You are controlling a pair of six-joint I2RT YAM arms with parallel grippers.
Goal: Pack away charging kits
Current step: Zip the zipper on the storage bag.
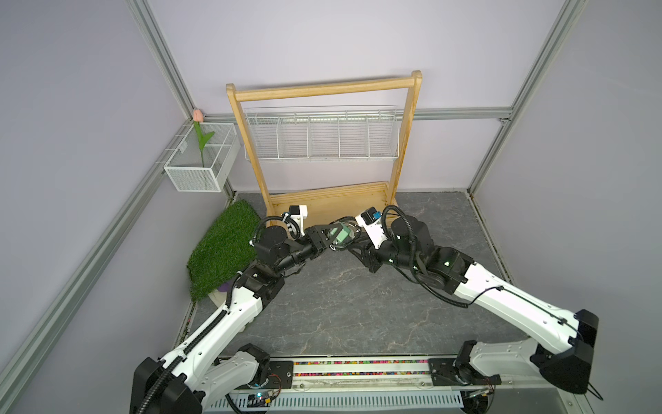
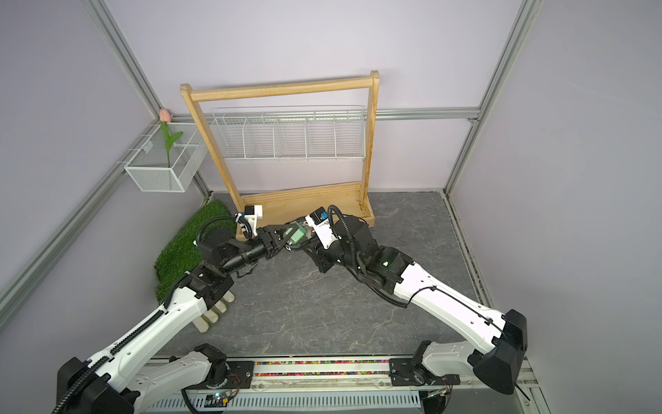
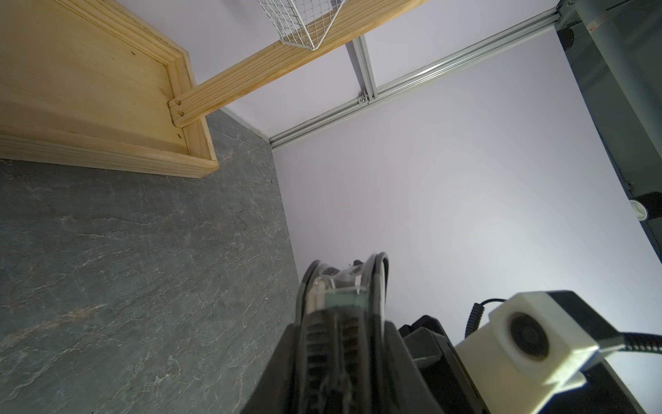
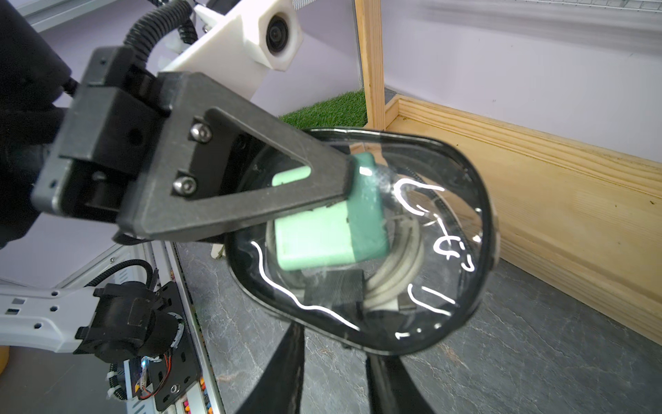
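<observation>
Black left pincer [image 1: 338, 234] level on pouch [image 4: 430, 233]

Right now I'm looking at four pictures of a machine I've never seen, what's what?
It's a robot: a left arm and a right arm mounted at a dark table. Two pictures look down from overhead; two come from cameras on the wrists. At the back stands a wooden rack with a wire basket; fake grass lies beside it. The left gripper is clamped on a clear pouch holding a green charger and white cable. The right gripper sits at its rim; grip unclear.
</observation>
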